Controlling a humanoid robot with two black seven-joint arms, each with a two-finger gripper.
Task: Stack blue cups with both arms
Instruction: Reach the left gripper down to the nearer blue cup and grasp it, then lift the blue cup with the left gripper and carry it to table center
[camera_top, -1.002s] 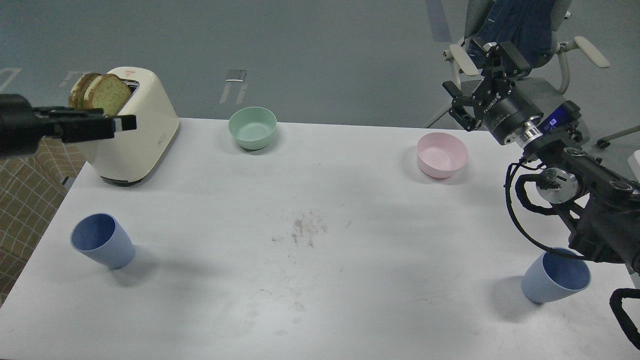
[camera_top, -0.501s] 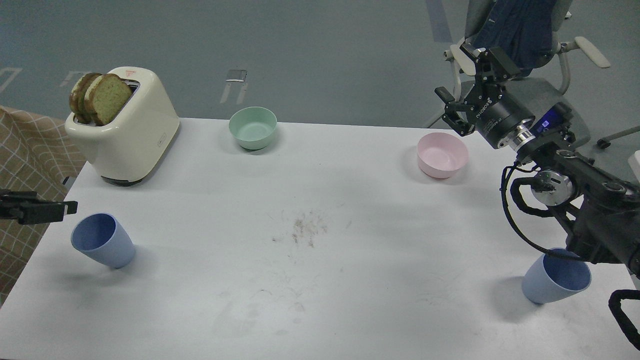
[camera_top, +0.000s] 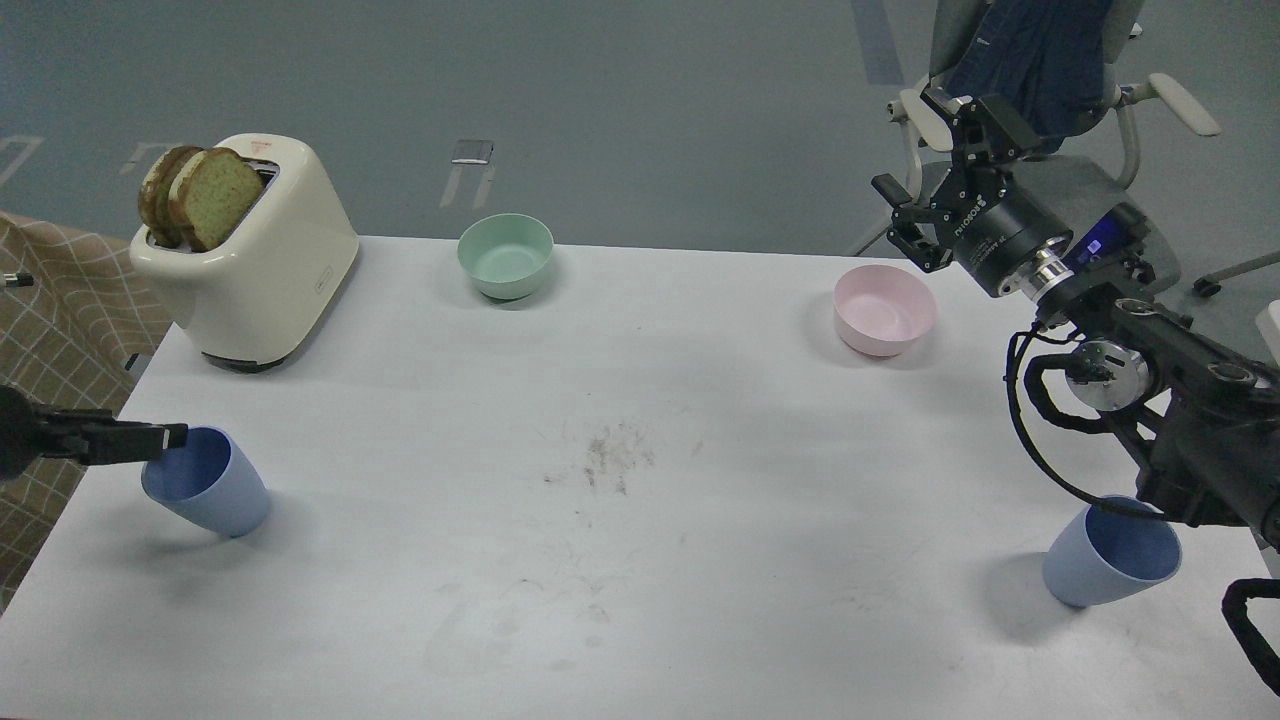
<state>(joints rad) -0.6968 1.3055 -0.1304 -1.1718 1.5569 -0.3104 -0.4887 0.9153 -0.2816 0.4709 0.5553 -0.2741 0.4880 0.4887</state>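
Nearest on the white table (camera_top: 640, 620), a matte periwinkle-blue plastic tumbler (camera_top: 1110, 552) is seen upright at the right front, well to the right of the patch of dark crumbs (camera_top: 605, 462) at the table's middle. Its rim is partly crossed by the black jointed right arm (camera_top: 1190, 430). A second identical blue tumbler (camera_top: 207, 494) is seen upright well to the left of the crumbs. The left gripper (camera_top: 160, 437) is seen at this tumbler's rim, dark and side-on, so it cannot be told whether its fingers are apart or together, nor whether the rim is touched. Farther back, a pale pink plastic bowl (camera_top: 885, 310) is placed beyond and right of the crumbs, and a mint-green bowl (camera_top: 505, 256) beyond them toward the left. A cream toaster (camera_top: 255, 270) holding two bread slices (camera_top: 195, 195) stands at the far left corner. The right gripper (camera_top: 935, 165) is held high, beyond and right of the pink bowl, its fingers spread apart and empty.
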